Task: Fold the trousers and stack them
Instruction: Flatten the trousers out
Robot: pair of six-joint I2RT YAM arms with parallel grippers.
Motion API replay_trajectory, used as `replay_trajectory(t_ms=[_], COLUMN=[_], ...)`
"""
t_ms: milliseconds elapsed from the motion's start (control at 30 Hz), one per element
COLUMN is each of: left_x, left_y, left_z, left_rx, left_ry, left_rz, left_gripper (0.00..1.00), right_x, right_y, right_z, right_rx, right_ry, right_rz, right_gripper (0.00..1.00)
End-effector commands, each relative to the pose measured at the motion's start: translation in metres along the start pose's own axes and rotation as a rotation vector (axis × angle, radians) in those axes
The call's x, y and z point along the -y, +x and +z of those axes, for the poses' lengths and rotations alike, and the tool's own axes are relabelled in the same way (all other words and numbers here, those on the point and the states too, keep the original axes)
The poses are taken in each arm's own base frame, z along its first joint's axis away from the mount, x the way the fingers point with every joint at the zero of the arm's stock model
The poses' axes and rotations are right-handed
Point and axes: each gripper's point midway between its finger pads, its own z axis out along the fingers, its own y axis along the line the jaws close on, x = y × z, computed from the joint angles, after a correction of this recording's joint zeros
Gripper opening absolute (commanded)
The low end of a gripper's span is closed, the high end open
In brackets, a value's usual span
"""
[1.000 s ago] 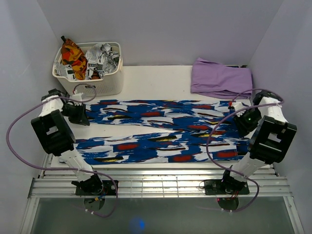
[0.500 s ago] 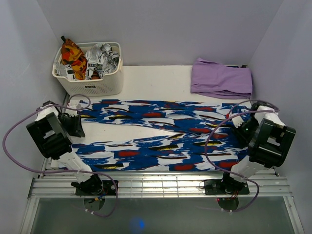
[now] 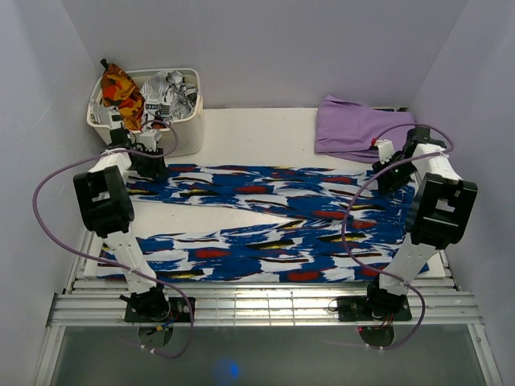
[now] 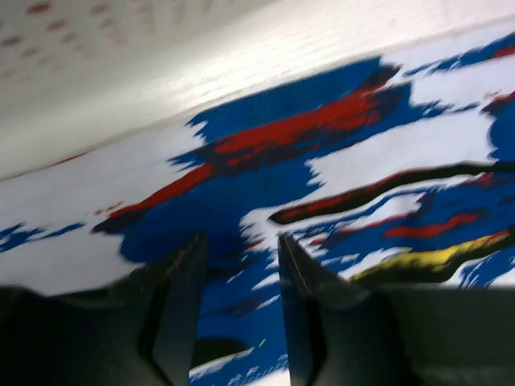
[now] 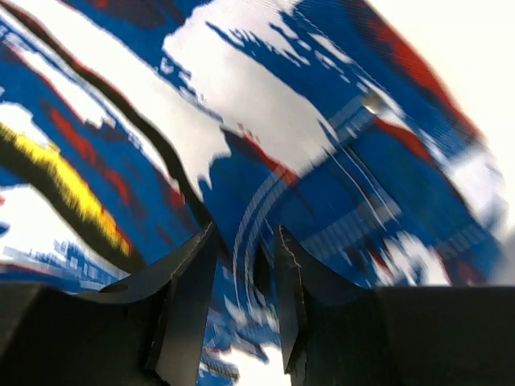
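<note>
The trousers (image 3: 265, 217) lie spread flat across the table, bright blue with white, red, black and yellow streaks. The waist is at the right and the two legs run left, parted by a white gap. My left gripper (image 3: 150, 167) is at the far-left end of the far leg, next to the basket. In the left wrist view it (image 4: 240, 241) is open just over the cloth (image 4: 265, 153). My right gripper (image 3: 385, 178) is at the far-right waist corner. In the right wrist view it (image 5: 245, 233) is open, with a waistband seam (image 5: 257, 209) showing between the jaws.
A white basket (image 3: 173, 137) at the back left holds orange-red (image 3: 121, 88) and black-and-white (image 3: 165, 92) clothes. A folded lilac-purple garment (image 3: 366, 129) lies at the back right. A slatted metal rail (image 3: 257, 305) runs along the near edge.
Both grippers moved from the middle of the trousers' ends to the far edge. The near leg first shifted toward the near edge, then lay still.
</note>
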Motion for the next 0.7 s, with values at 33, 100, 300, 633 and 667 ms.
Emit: replay_trajectory(t_ms=[33, 100, 300, 633, 667], left_x=[-0.028, -0.036, -0.063, -0.093, -0.091], left_y=[0.023, 0.043, 0.109, 0.099, 0.095], left_z=[0.003, -0.005, -0.045, -0.077, -0.083], left_rx=[-0.039, -0.082, -0.193, -0.139, -0.128], left_ry=[-0.162, -0.217, -0.276, -0.296, -0.274], left_rz=[-0.135, -0.142, -0.266, -0.290, -0.301], left_gripper=[0.49, 0.46, 0.40, 0.46, 0.53], right_x=[0.001, 0.002, 0.005, -0.012, -0.011], right_y=[-0.007, -0.013, -0.025, -0.050, -0.049], right_z=[0.036, 0.051, 0.078, 0.046, 0.040], right_rx=[-0.008, -0.010, -0.018, 0.059, 0.060], right_ry=[0.014, 0.030, 0.071, 0.072, 0.085], right_rz=[0.069, 0.056, 0.075, 0.053, 0.045], right_gripper=[0.40, 0.40, 0.40, 0.54, 0.57])
